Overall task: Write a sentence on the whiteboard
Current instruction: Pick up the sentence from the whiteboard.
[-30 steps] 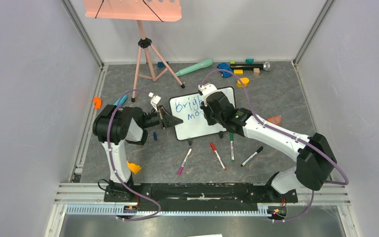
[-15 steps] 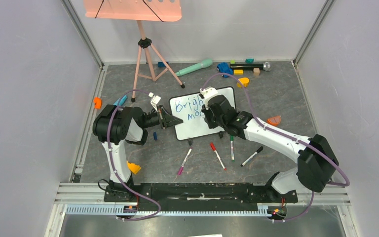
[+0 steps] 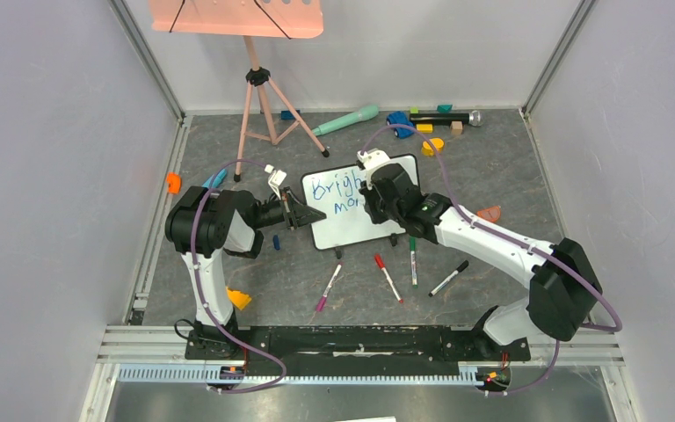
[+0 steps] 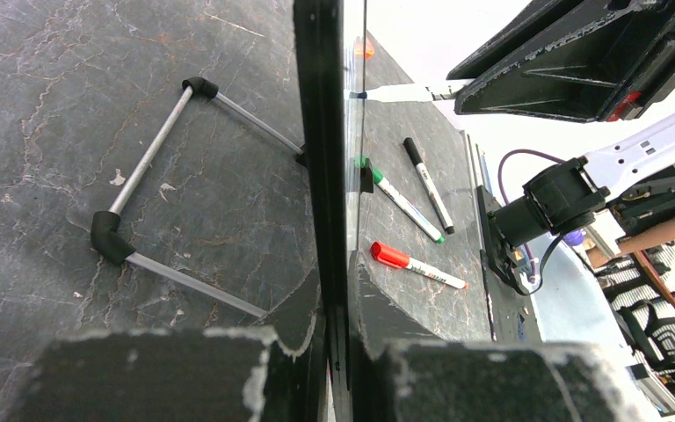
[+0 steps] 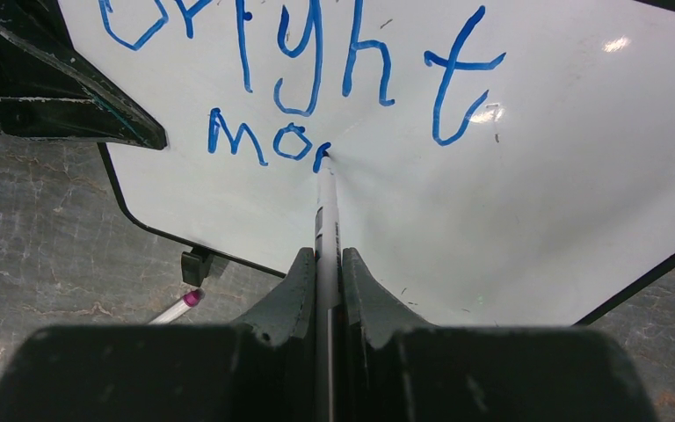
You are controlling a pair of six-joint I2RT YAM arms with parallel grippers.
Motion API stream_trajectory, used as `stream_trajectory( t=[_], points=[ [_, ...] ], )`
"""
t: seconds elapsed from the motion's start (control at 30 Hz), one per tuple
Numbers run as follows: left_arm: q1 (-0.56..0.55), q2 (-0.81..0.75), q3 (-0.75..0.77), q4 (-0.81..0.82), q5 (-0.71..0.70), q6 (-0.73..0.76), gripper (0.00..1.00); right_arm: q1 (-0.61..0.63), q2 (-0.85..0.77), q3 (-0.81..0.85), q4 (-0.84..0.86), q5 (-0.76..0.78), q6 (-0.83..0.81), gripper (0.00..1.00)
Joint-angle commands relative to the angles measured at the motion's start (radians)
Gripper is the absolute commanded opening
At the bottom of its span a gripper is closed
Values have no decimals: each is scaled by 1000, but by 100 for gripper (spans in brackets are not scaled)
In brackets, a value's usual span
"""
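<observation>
Whiteboard (image 3: 352,227) edge clamped by L end effector (image 3: 309,214); R end effector (image 5: 322,257), outstretched, pinches marker (image 5: 325,202).

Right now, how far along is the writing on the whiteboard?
Done: "Bright" of the sentence tops the whiteboard. In hand: the right gripper, shut on a marker, has its tip on the board after "mo"; the left gripper clamps the board's edge. Left: the rest of that word and any more.

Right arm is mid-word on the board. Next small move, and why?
Probably drag the marker tip rightward to finish that letter: the writing reads "Bright", then only "mo" and a started stroke, and the left gripper pinches the board edge.
</observation>
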Motion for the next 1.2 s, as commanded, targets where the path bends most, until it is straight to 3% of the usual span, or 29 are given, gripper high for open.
stream_trajectory(
  t=[0.0, 0.57, 1.17],
  points=[
    [-4, 73, -13, 23, -89, 152, 2, -22, 2, 24, 12, 51, -2, 0],
    [-4, 75, -11, 23, -89, 151, 2, -27, -37, -85, 30, 20, 21, 0],
    [-4, 76, -11, 23, -88, 153, 2, -53, -1, 25, 21, 40, -5, 0]
  ],
)
